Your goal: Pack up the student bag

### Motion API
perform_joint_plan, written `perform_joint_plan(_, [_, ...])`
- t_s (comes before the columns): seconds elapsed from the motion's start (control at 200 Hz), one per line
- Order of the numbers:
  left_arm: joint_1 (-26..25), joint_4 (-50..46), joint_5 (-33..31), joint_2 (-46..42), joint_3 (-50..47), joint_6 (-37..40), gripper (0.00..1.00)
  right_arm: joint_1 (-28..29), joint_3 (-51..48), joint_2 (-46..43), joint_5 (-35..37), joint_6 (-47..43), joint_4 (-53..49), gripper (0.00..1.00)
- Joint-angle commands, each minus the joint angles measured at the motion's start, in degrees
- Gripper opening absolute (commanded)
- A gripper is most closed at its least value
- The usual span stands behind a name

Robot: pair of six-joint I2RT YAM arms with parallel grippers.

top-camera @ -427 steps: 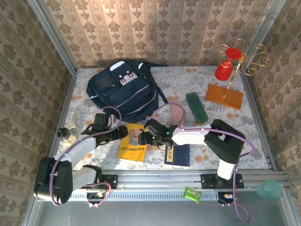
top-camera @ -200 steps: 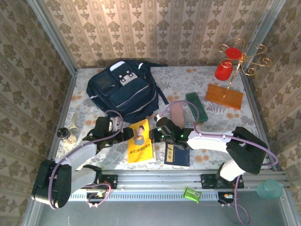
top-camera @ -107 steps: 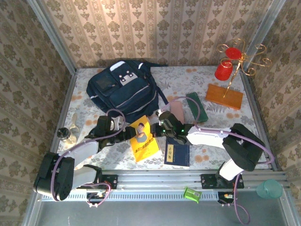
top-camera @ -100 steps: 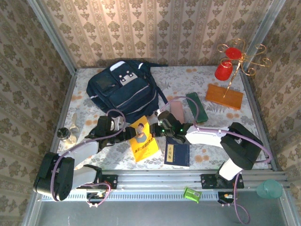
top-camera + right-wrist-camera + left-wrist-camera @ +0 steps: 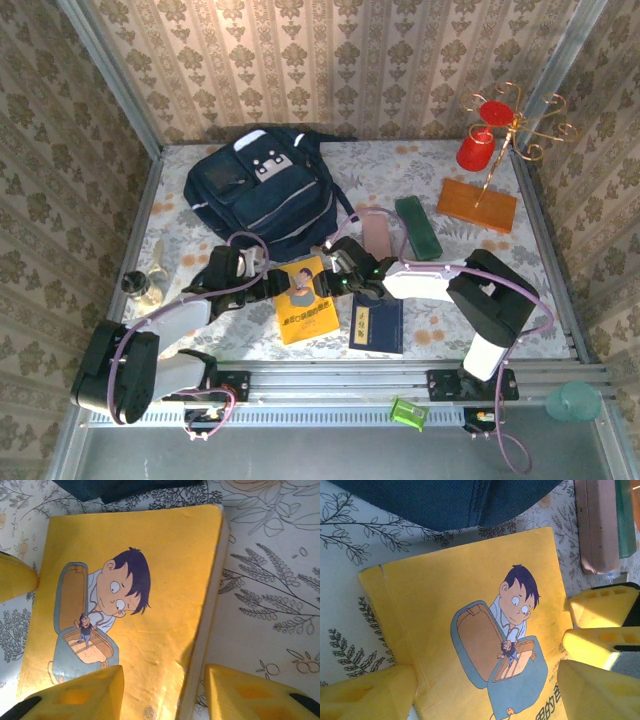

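Observation:
The student bag (image 5: 262, 193), dark navy with a white studded patch, lies at the back left; its fabric fills the top of the left wrist view (image 5: 445, 502). A yellow book (image 5: 305, 300) with a cartoon boy lies flat just in front of it. My left gripper (image 5: 272, 287) hovers open over the book's spine side (image 5: 485, 695), one finger (image 5: 367, 695) by the spine. My right gripper (image 5: 326, 283) is open at the opposite side (image 5: 162, 695), straddling the book's page edge (image 5: 202, 645). Its fingers (image 5: 600, 607) also show in the left wrist view.
A dark blue book (image 5: 377, 323) lies right of the yellow one. Behind it are a pink case (image 5: 377, 232), a green case (image 5: 417, 227), an orange box (image 5: 476, 204) and a gold stand with a red cup (image 5: 475, 148). A small bottle (image 5: 148, 283) sits far left.
The yellow book has slid right and turned, its top now toward the bag. Both grippers have moved up to flank it, the right one shifting slightly right and back.

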Motion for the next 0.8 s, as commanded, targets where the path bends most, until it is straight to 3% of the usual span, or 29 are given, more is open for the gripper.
perform_joint_plan(0.0, [-0.4, -3.8, -2.8, 1.0, -0.1, 1.6, 0.76, 0.5, 1.1, 2.2, -3.4, -0.3, -1.1, 0.48])
perform_joint_plan(0.19, [-0.4, -3.6, -2.7, 1.7, 0.0, 1.8, 0.76, 1.5, 1.9, 4.1, -4.1, 1.5, 0.3, 0.45])
perform_joint_plan(0.515, [-0.6, -2.5, -2.9, 2.3, 0.1, 1.5, 0.76, 1.3, 1.2, 0.3, -4.8, 5.6, 8.8, 0.00])
perform_joint_plan(0.795, [2.5, -1.1, -2.9, -4.2, -3.0, -2.0, 0.80, 0.1, -6.4, -7.7, -2.0, 10.1, 19.1, 0.00])
